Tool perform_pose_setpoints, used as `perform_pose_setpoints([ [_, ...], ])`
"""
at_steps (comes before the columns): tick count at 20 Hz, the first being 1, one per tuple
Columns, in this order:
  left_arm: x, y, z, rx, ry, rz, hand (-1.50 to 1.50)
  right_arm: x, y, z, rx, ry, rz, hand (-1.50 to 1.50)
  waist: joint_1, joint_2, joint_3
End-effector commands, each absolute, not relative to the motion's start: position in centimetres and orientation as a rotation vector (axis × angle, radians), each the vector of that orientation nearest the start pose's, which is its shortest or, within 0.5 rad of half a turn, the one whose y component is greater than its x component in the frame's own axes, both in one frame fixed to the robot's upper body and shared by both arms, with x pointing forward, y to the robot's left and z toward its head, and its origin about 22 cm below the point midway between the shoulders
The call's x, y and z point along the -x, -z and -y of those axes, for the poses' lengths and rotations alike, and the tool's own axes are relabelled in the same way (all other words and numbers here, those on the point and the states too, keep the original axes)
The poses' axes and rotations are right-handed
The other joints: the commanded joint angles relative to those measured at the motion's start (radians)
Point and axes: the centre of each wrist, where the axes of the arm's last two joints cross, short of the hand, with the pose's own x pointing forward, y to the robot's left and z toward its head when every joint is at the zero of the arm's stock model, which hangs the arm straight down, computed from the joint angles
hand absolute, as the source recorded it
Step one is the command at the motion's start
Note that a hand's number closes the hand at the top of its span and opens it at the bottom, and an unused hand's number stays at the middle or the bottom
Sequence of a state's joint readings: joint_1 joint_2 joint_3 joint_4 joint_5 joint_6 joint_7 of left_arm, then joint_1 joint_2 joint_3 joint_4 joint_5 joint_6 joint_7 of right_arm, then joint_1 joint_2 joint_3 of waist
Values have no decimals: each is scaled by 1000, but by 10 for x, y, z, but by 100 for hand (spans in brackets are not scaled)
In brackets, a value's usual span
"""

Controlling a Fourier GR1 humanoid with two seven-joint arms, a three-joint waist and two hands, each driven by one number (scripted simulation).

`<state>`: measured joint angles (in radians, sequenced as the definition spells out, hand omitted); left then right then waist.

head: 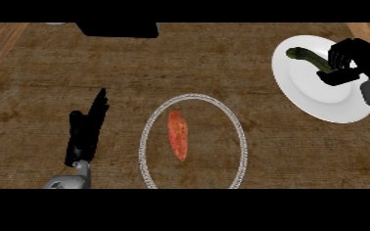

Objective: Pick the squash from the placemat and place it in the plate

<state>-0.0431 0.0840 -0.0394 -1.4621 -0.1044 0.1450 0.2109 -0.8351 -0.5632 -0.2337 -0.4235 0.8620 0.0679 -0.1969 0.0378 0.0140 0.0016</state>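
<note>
Head view: a brown wood-grain surface (217, 63) fills the frame. At the right edge lies a white plate (318, 100), partly cut off by the frame. The right hand (345, 61) is over the plate's upper part, with its fingers (334, 77) curled round a dark green squash (303, 55). The squash's free end points up and to the left, and shows against the white near the plate's upper-left rim. Whether the squash touches the plate or hangs just above it cannot be told.

In the middle, towards the lower edge, is an oval placemat (192, 97) with a pale beaded border and a centre as brown as the surface around it. A long orange-red vegetable (177, 134) lies on it, roughly upright in the frame and a little left of the placemat's centre.

The left hand (85, 132) shows at the lower left, well apart from the placemat. Its fingers are straight and released, pointing up the frame and holding nothing. Its grey forearm (65, 181) comes in from the lower edge.

A flat black block (119, 29) sits at the top edge, left of centre.
</note>
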Motion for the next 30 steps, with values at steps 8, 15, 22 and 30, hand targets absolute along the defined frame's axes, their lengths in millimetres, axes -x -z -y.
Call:
perform_pose_setpoints([
  [8,-251,9,-239,-219,47,1288,0,-395,-92,426,554,-784,1472,-150,-13,-5,1],
  [15,-253,10,-253,-232,51,1302,0,-388,-105,450,308,-303,1687,-150,-9,-1,1],
  [22,-255,8,-231,-212,56,1295,0,-353,-85,487,191,-273,1690,-150,-7,0,2],
  [30,-255,7,-249,-244,64,1297,0,-349,-63,478,165,-306,1743,-150,-6,-1,1],
])
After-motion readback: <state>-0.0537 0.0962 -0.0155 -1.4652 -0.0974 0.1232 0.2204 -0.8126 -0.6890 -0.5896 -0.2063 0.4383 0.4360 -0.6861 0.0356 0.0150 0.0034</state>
